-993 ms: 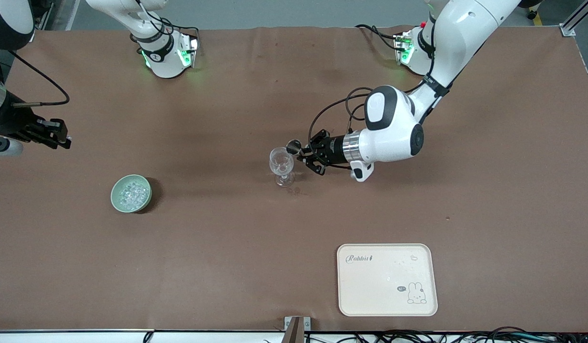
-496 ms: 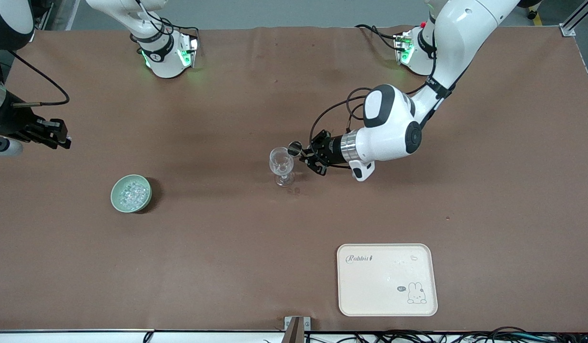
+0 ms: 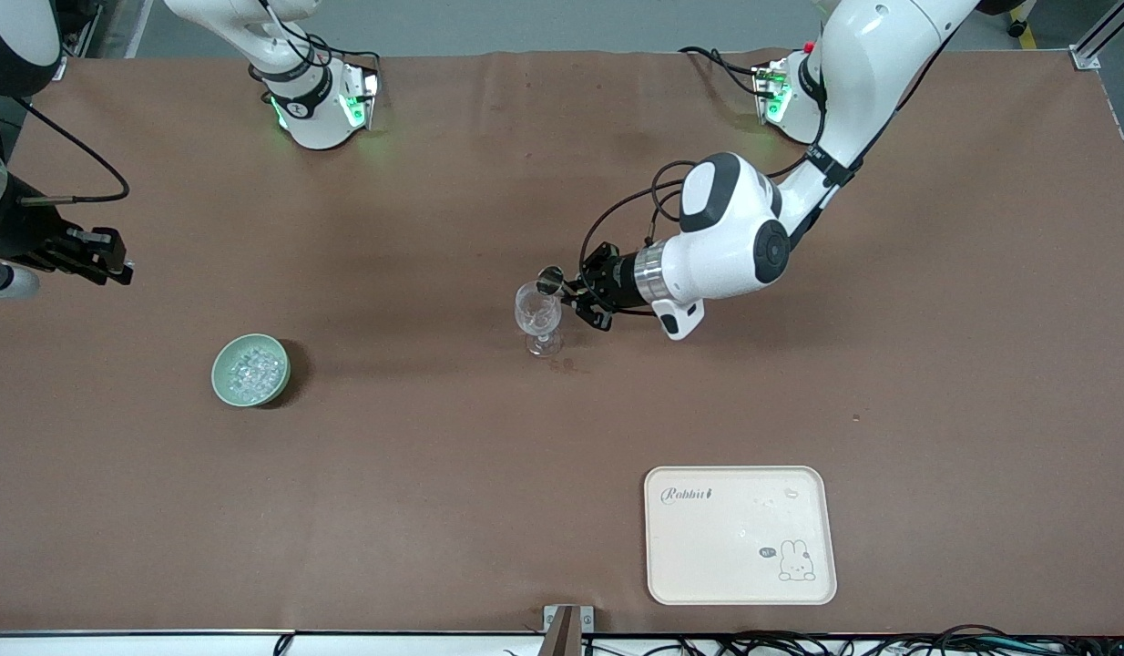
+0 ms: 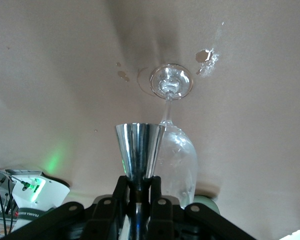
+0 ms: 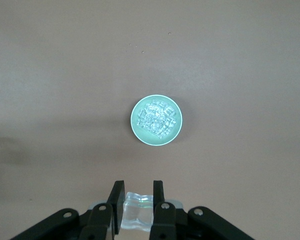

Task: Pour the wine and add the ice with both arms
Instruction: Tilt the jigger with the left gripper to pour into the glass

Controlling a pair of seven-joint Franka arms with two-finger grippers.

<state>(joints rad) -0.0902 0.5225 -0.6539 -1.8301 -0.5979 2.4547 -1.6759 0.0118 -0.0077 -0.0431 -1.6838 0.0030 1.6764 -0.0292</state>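
A clear stemmed wine glass stands mid-table; it also shows in the left wrist view. My left gripper is shut on the waist of a shiny metal jigger, held on its side with its mouth at the glass's rim. In the left wrist view the gripper clamps the jigger. I cannot make out any wine. My right gripper is shut on a clear ice chunk, above the table beside a green bowl of ice. It hangs at the right arm's end.
The green bowl of ice sits toward the right arm's end of the table. A cream rabbit tray lies nearer the front camera, toward the left arm's end. Small wet spots mark the brown cloth by the glass's foot.
My left gripper has carried the jigger a little toward the right arm's end, bringing its mouth over the glass's rim. The right gripper has stayed where it was.
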